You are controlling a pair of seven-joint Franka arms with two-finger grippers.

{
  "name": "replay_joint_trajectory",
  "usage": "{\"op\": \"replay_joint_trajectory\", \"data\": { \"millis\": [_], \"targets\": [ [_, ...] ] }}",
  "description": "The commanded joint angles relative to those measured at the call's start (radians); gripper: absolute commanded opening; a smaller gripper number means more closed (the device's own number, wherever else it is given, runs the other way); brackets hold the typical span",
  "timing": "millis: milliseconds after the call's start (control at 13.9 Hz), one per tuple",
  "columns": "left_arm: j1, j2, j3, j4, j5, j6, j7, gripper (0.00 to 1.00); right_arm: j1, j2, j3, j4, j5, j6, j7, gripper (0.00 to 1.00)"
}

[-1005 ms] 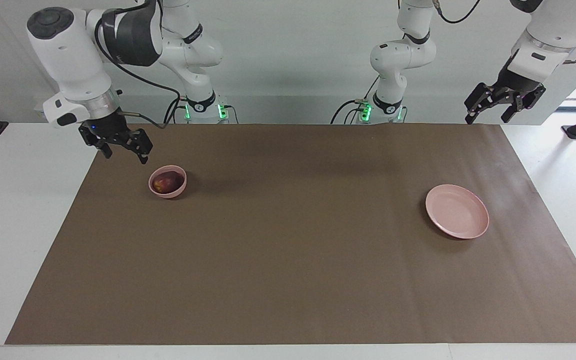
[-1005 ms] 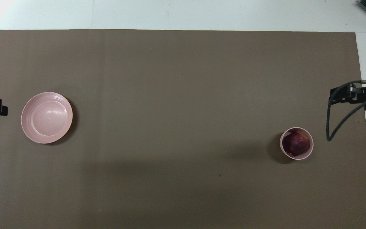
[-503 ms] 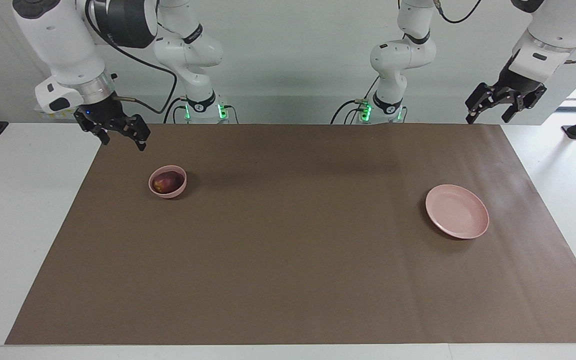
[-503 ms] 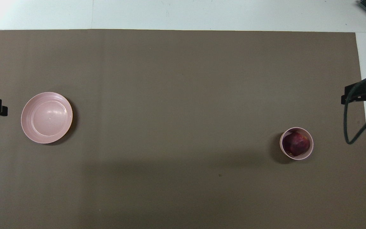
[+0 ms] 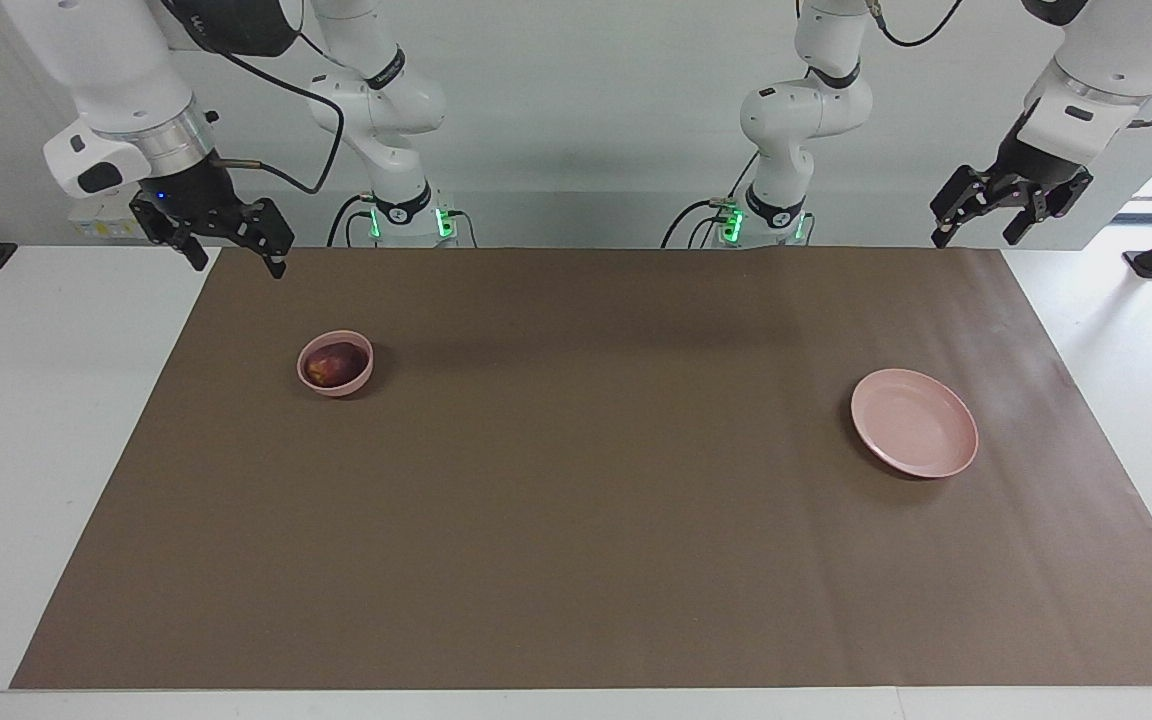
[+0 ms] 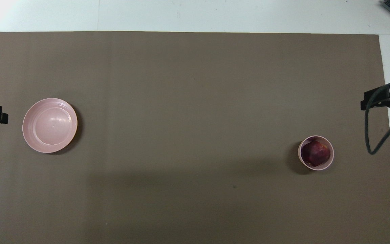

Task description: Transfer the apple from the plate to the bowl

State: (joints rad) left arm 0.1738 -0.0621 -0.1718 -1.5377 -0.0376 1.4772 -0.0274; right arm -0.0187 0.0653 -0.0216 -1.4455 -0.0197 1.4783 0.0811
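1. Your apple is sitting inside the bowl, toward the right arm's end of the table; the plate is lying bare.
2. Your right gripper is hanging above the brown mat's edge with fingers apart and nothing between them; a low swing inward is risking a clipped bowl rim.
3. Your left gripper is waiting, fingers spread, well apart from the plate.

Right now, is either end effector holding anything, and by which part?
Nothing is held. The right end effector and left end effector are both open; the apple lies in the bowl.
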Motion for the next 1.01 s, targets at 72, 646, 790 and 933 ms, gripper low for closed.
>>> {"op": "replay_joint_trajectory", "data": {
  "millis": [72,646,790,933],
  "targets": [
    [-0.013,-0.008,0.012,-0.002,0.01,-0.015,0.0,1.0,0.005,-0.016,0.003,-0.024,0.015,0.007,-0.024,1.0],
    [-0.013,-0.008,0.012,-0.002,0.01,-0.015,0.0,1.0,0.006,-0.016,0.005,-0.023,0.009,0.0,-0.024,1.0],
    [-0.013,-0.008,0.012,-0.002,0.01,-0.015,0.0,1.0,0.006,-0.016,0.003,-0.021,0.009,-0.003,-0.024,1.0],
    [-0.013,-0.008,0.012,-0.002,0.01,-0.015,0.0,1.0,0.006,-0.016,0.003,-0.021,0.007,-0.006,-0.026,1.0]
  ]
}}
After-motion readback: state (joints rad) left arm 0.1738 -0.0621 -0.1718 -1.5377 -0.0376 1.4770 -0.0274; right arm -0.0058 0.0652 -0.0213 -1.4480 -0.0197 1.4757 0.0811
